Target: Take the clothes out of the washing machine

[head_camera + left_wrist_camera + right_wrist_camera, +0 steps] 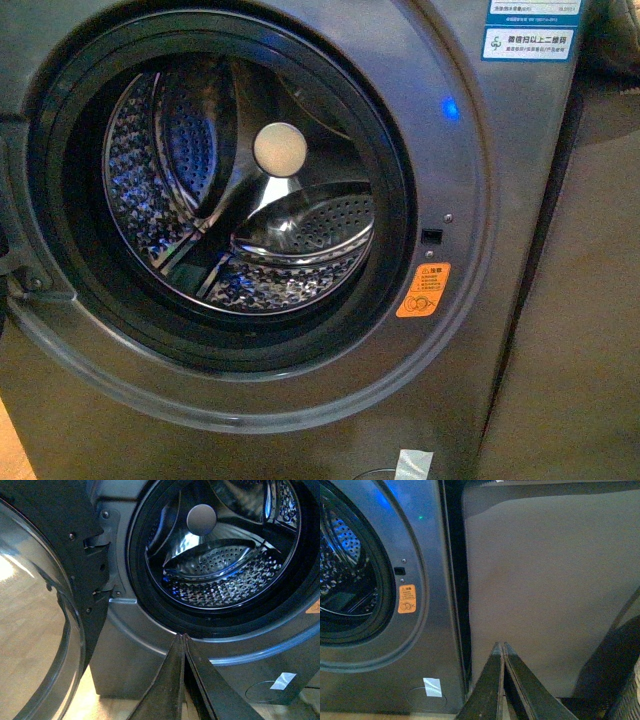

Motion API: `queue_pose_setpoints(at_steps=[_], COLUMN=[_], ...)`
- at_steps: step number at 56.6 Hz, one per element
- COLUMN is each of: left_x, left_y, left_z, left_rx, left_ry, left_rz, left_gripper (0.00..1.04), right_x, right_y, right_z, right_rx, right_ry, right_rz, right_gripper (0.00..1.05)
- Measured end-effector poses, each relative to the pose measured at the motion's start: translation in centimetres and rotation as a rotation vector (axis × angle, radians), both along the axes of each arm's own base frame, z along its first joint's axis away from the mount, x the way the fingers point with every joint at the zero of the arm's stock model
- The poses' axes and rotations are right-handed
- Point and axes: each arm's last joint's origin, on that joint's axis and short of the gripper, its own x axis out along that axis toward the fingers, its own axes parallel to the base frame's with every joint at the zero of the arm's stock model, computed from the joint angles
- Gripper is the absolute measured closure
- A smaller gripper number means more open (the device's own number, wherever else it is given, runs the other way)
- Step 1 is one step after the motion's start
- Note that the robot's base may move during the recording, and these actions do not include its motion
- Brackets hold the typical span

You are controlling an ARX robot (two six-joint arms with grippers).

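- The left tool (183, 645) hung nearest its wrist camera, fingers pressed together and carrying nothing, tip aimed at the lower rim of the washing machine (150, 645). My read: parked low and narrow so it could slip through the opening.
- The right tool (503, 652) was squeezed together too, empty, pointing at the plain brown panel (545, 580) just beside the washing machine's side edge. It looked kept out of the way while the other arm worked.
- The glass door (35, 630) stood swung wide off the washing machine's hinge side, leaving the porthole (60, 200) clear for reaching in.
- On the washing machine's front, the orange sticker (423, 290) sat just beside the porthole rim, a white tape patch (413, 463) lower down, a small blue light (451, 108) glowing above.
- Deepest in, the perforated steel drum (140, 190) showed bare metal and paddles; no clothes visible in the part in view, so either it was emptied or items lay hidden low at the front.
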Motion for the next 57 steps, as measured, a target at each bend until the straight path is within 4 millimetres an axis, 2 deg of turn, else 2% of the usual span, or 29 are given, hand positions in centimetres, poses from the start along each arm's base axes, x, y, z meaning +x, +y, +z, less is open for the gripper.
queue_pose_setpoints(at_steps=[14, 21, 41, 44, 52, 57], left_x=[-0.5, -1.5, -1.7, -1.7, -1.7, -1.7], left_y=[0.0, 0.0, 0.0, 0.0, 0.0, 0.0], left_z=[-1.0, -2.0, -1.9, -1.9, -1.9, -1.9], left_rx=[0.0, 0.0, 0.0, 0.0, 0.0, 0.0], left_ry=[0.0, 0.011, -0.012, -0.012, -0.012, -0.012], left_rz=[0.0, 0.0, 0.001, 0.001, 0.001, 0.001], left_gripper=[1.01, 1.01, 1.01, 0.98, 0.73, 0.53], right_x=[0.0, 0.0, 0.0, 0.0, 0.0, 0.0], right_y=[0.0, 0.0, 0.0, 0.0, 0.0, 0.0], right_z=[0.0, 0.0, 0.0, 0.0, 0.0, 0.0], right_rx=[0.0, 0.0, -0.002, -0.001, -0.001, -0.001], right_ry=[0.0, 0.0, 0.001, 0.001, 0.001, 0.001], right_rz=[0.0, 0.0, 0.0, 0.0, 0.0, 0.0], right_gripper=[1.02, 1.02, 1.01, 0.93, 0.69, 0.49])
